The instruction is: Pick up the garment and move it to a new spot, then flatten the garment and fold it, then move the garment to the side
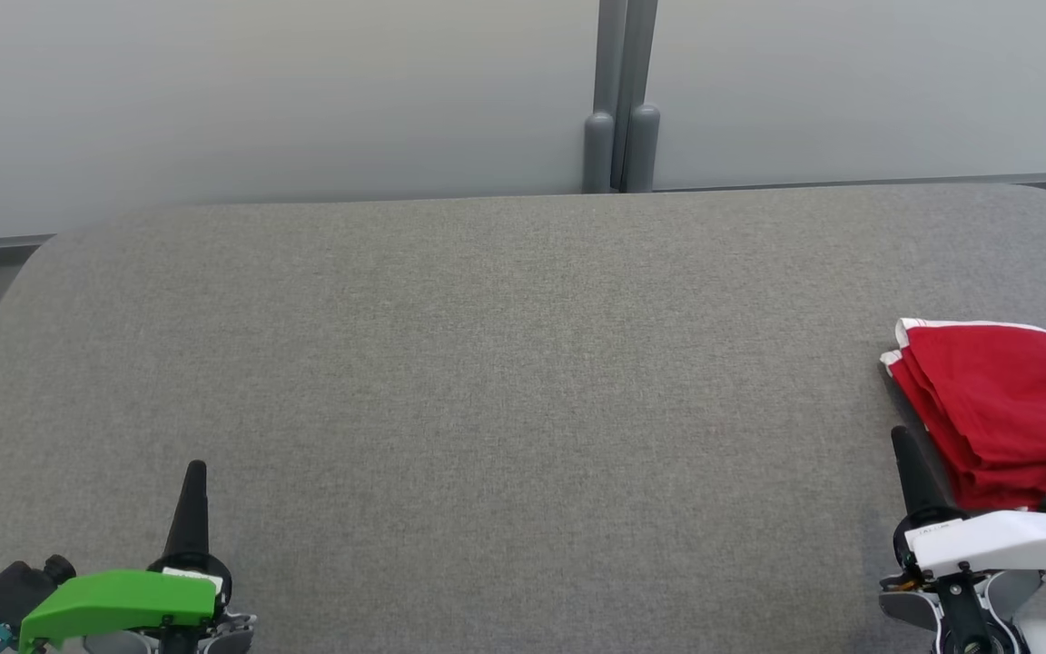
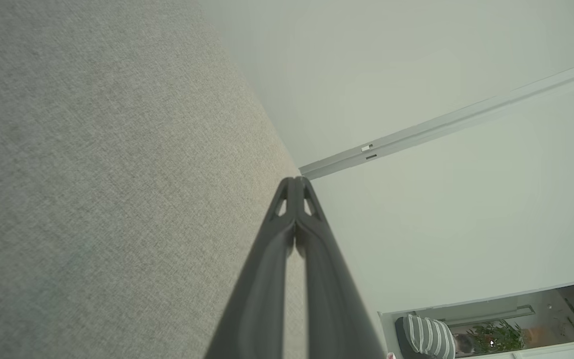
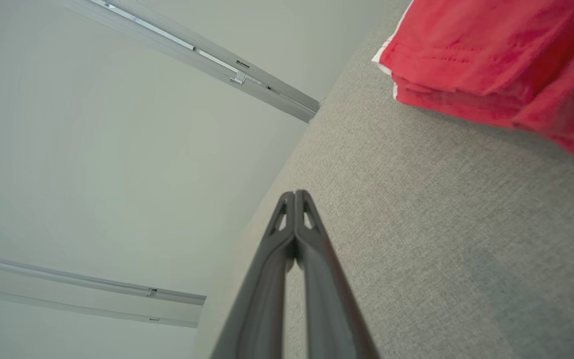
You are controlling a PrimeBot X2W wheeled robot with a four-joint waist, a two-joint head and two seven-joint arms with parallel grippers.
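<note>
A wide surface covered in grey woven fabric (image 1: 523,363), seen from above. The left gripper (image 1: 194,472), with a green housing, sits at the near left edge. Its two dark fingers are pressed together to a single point and hold nothing. The fabric ahead of it and out to its right is bare.

The right gripper (image 1: 901,440), with a white housing, sits at the near right edge. It too is fully closed and holds nothing. A folded red garment with white trim (image 1: 1004,400) lies flat in stacked layers just to the right of this gripper's fingers and a little ahead of them, running off the picture's right side. In the right wrist view a strip of grey fabric separates the closed fingertips from the garment, so they are near but not touching.

Beyond both grippers, pale frosted wall panels (image 1: 260,91) rise behind the surface's far edge, joined by a grey post (image 1: 621,91).
</note>
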